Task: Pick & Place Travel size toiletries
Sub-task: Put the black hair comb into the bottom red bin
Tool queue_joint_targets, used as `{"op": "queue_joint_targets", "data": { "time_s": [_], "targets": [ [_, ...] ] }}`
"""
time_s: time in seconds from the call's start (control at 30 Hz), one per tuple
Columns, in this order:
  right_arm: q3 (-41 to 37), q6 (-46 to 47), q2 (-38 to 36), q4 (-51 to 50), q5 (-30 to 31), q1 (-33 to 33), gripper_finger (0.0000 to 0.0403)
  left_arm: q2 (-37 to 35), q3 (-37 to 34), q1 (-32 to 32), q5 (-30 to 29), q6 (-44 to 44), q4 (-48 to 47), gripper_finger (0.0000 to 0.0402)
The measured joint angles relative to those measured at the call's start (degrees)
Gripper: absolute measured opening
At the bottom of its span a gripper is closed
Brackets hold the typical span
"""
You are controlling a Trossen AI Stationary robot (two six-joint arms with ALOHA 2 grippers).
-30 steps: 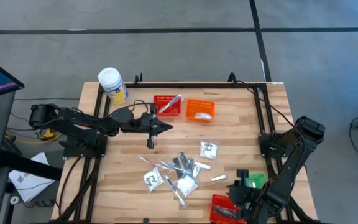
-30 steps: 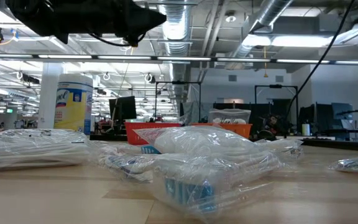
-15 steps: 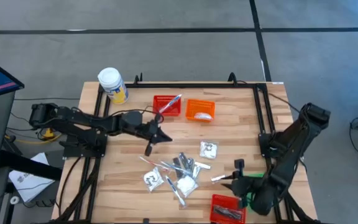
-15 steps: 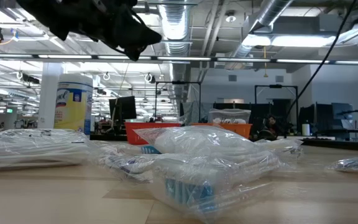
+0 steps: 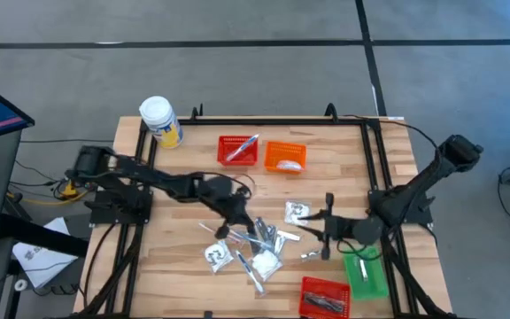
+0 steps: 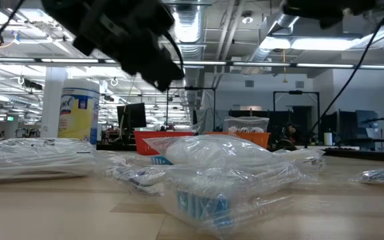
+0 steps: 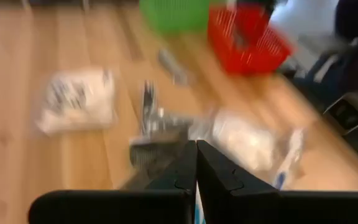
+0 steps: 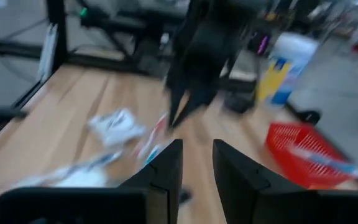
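The travel size toiletries (image 5: 253,245) lie heaped on the table's near middle: clear-wrapped white packets and slim silver sticks. One packet (image 5: 297,213) and one stick (image 5: 311,255) lie apart on the right. They fill the low view's foreground as wrapped packets (image 6: 225,170). My left gripper (image 5: 239,225) hovers shut over the heap's far left side, above the packets (image 7: 241,134). It is well above the table in the low view (image 6: 169,67). My right gripper (image 5: 315,229) is open, pointing toward the table's left, just right of the lone packet (image 8: 117,124).
A red basket (image 5: 237,149) holding a stick and an orange basket (image 5: 285,157) stand toward the far edge. A white-lidded yellow jar (image 5: 159,120) is at the far left corner. A green basket (image 5: 364,273) and another red basket (image 5: 324,297) sit at the near right corner.
My left gripper has moved from beside the far red basket toward the near edge and right, coming down over the heap. My right arm has swung from the near right corner toward the table's middle, uncovering the green basket. The toiletries have not moved.
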Motion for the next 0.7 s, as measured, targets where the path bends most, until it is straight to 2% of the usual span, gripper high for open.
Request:
{"op": "queue_joint_targets", "data": {
  "time_s": [0.13,0.3,0.47,0.7],
  "targets": [
    [-0.3,-5.4,1.8,5.9,-0.1,-3.6,0.0081,7.6,6.6,0.0,-0.3,-1.4,-7.9,0.0001],
    [-0.4,-5.4,4.1,5.4,0.1,-7.8,0.0081,13.2,11.0,0.0,-3.6,-1.6,-10.0,0.0001],
    [-0.4,-4.6,7.2,4.1,0.1,-11.7,0.0081,15.4,12.2,0.0,-4.4,-2.7,-11.0,0.0001],
    [-0.4,-3.7,11.3,4.6,0.1,-14.8,0.0081,15.7,12.2,0.1,-9.2,-3.3,-14.1,0.0001]
  ]
}}
